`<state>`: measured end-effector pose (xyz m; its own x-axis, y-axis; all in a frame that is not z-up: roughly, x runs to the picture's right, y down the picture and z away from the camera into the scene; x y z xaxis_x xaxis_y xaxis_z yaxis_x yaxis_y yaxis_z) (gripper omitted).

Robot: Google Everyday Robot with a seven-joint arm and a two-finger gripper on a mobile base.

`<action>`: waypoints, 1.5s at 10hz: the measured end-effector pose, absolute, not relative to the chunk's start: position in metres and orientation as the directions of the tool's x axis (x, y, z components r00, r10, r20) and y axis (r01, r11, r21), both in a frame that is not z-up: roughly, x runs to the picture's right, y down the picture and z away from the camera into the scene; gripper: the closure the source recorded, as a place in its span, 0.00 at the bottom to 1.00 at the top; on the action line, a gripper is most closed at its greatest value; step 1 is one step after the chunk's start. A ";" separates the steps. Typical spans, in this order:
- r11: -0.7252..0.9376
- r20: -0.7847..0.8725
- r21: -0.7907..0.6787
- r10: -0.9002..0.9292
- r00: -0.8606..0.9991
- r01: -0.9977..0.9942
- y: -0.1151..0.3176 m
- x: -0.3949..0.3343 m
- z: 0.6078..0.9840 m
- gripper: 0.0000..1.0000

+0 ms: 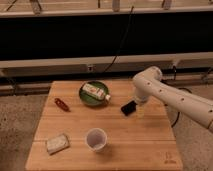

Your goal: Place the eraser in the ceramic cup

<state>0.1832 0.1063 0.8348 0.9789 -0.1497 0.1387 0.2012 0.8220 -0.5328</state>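
The eraser (128,107) is a small flat black block lying on the wooden table (150,145), right of centre. The ceramic cup (96,139) stands upright and whitish near the table's front, to the lower left of the eraser. My gripper (139,108) hangs at the end of the white arm (170,97), which reaches in from the right. It is near the eraser's right end. I cannot tell whether it touches the eraser.
A round green plate (86,98) at the back centre holds a white-and-orange package (96,91). A small red object (62,104) lies at the left. A pale grey-white pad (57,143) lies at the front left. A dark wall with cables runs behind the table.
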 end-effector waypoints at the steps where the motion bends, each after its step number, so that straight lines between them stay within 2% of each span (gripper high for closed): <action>1: 0.814 0.147 -0.538 -0.162 0.976 0.217 0.107 0.181 0.840 0.20; 15: 0.741 0.247 -0.561 -0.274 0.929 0.368 0.115 0.156 0.882 0.20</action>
